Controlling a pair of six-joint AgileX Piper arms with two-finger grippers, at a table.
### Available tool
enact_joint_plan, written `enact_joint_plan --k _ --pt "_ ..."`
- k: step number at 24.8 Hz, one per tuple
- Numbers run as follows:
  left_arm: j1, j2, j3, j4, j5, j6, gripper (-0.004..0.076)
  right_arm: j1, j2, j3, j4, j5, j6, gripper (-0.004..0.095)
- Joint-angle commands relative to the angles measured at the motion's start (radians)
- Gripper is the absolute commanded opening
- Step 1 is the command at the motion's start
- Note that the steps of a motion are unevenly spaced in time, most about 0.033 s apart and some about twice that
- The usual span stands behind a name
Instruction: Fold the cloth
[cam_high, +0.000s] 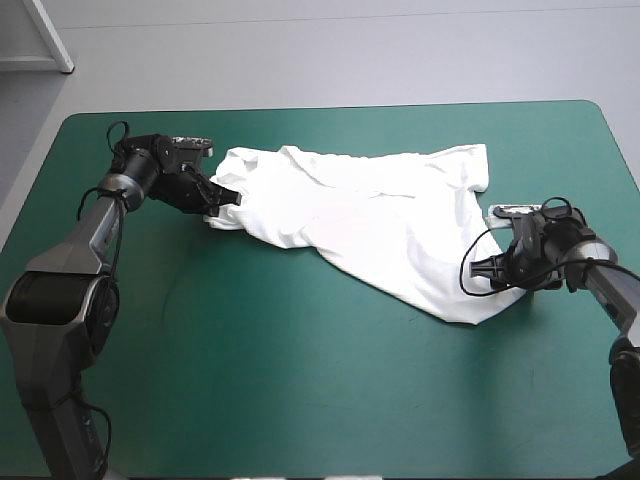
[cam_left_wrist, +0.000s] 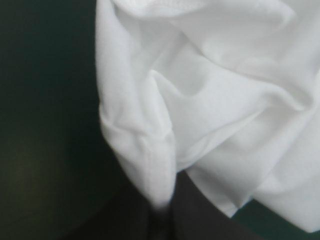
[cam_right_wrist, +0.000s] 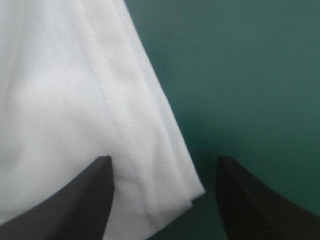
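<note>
Right gripper (cam_right_wrist: 164, 160): fingers spread wide, the hemmed corner of the T-shirt (cam_high: 370, 215) lying between them at the near right.
T-shirt: rumpled, stretched across the middle of the teal-green table (cam_high: 300, 380).
Left gripper (cam_left_wrist: 162, 212): farther back, pinched tight on the shirt's left edge.

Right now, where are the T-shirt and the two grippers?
T-shirt (cam_high: 380, 215): high view, its middle.
left gripper (cam_left_wrist: 165, 212): left wrist view, between fingertips.
right gripper (cam_right_wrist: 163, 160): right wrist view, between fingertips.
</note>
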Motion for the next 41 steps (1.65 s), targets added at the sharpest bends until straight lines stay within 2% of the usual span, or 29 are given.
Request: enact_joint_plan --k 1,2,3,6,9,13,16,20,25,31,34,41 --pt "-0.006 -0.102 -0.028 -0.002 -0.003 -0.008 -0.0010 -0.006 -0.002 0.021 0.126 -0.017 -0.084 0.0276" --pt "-0.006 -0.113 -0.028 -0.002 -0.002 -0.011 -0.0010 -0.006 -0.002 0.024 0.143 -0.017 -0.093 0.0183" --pt "-0.006 -0.139 -0.028 -0.002 0.004 -0.011 -0.0010 -0.006 -0.002 0.025 0.150 -0.022 -0.103 -0.0003" --pt "-0.006 -0.197 -0.028 0.017 0.014 -0.011 -0.0010 -0.008 -0.051 0.007 0.113 -0.025 -0.093 -0.0018" --pt "-0.006 -0.304 -0.048 0.043 0.018 -0.015 -0.0010 -0.008 -0.191 -0.118 -0.014 0.059 -0.022 -0.0018" --pt "-0.006 -0.444 -0.160 0.154 0.056 -0.043 -0.0010 -0.008 -0.352 -0.408 -0.281 0.257 0.063 -0.0018" --pt "-0.006 -0.534 -0.260 0.369 0.109 -0.114 -0.0010 -0.008 -0.415 -0.622 -0.512 0.388 0.082 -0.0018" --pt "-0.006 -0.601 -0.316 0.519 0.170 -0.175 -0.0010 -0.008 -0.442 -0.791 -0.633 0.452 0.072 -0.0018" --pt "-0.006 -0.677 -0.366 0.542 0.211 -0.167 -0.0010 -0.008 -0.471 -0.948 -0.641 0.458 0.013 -0.0018" --pt "-0.006 -0.768 -0.408 0.543 0.165 -0.146 -0.0010 -0.008 -0.502 -1.066 -0.642 0.446 -0.015 -0.0018" --pt "-0.006 -0.796 -0.422 0.493 0.173 -0.137 -0.0010 -0.008 -0.511 -1.095 -0.632 0.444 -0.015 -0.0018" --pt "-0.006 -0.759 -0.374 0.311 0.216 -0.077 -0.0010 -0.008 -0.468 -1.102 -0.450 0.425 -0.071 -0.0018"
